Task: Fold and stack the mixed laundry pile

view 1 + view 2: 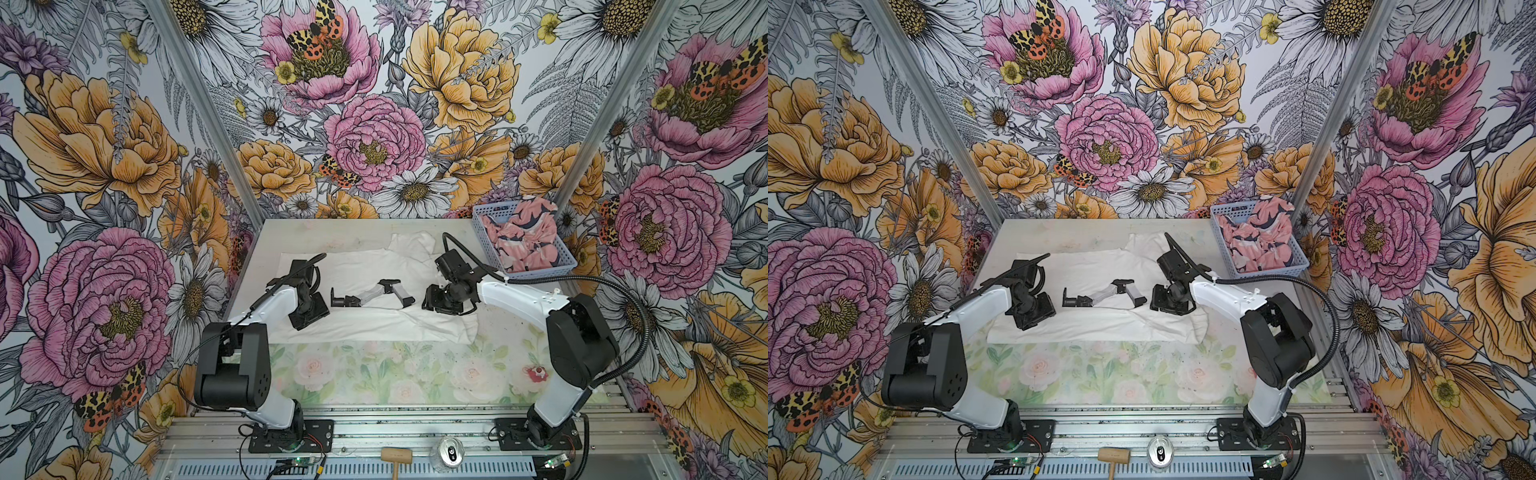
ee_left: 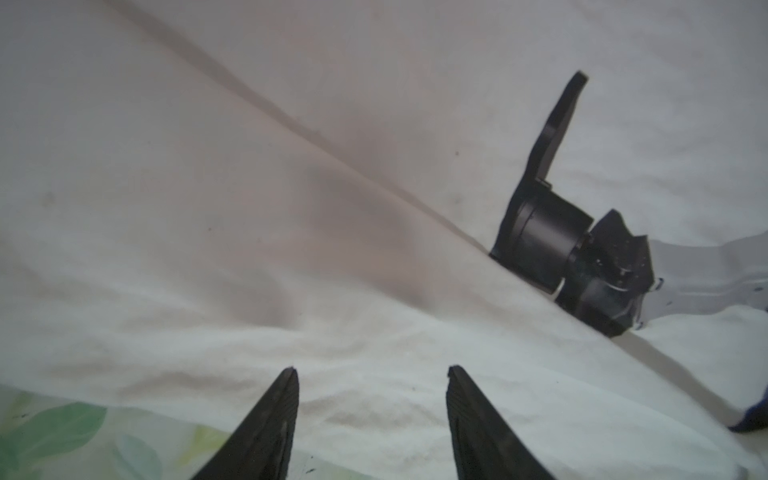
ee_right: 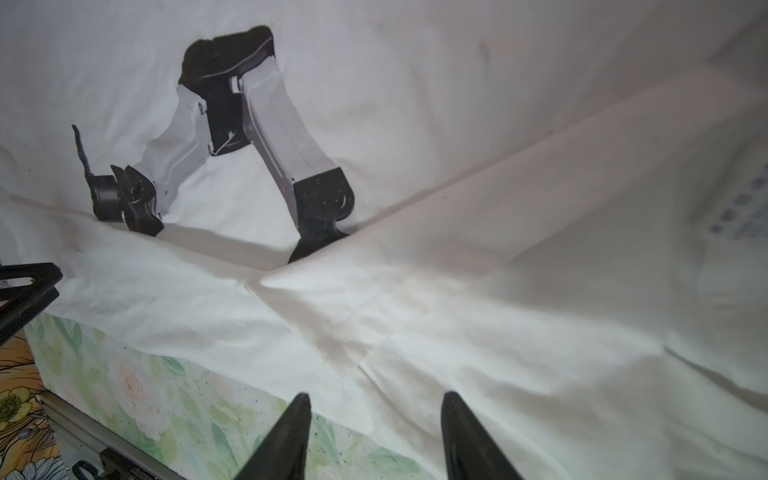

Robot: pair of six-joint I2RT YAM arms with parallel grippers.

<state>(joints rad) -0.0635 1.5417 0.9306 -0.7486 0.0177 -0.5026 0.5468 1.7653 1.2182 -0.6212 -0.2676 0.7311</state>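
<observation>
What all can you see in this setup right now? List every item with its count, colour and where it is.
T-shirt: one, white with a printed robot-arm picture, spread across the table's far half.
pink garment: one, pink with navy and white shapes, crumpled in the basket.
basket: one, light blue, table's far right corner.
table: one, pale floral top, centre.
mallet: one, wooden, front rail.
can: one, silver, front rail, right of the mallet.
left end effector: one, black, open, by the T-shirt's near edge.
right end effector: one, black, open, by the T-shirt's near edge.
</observation>
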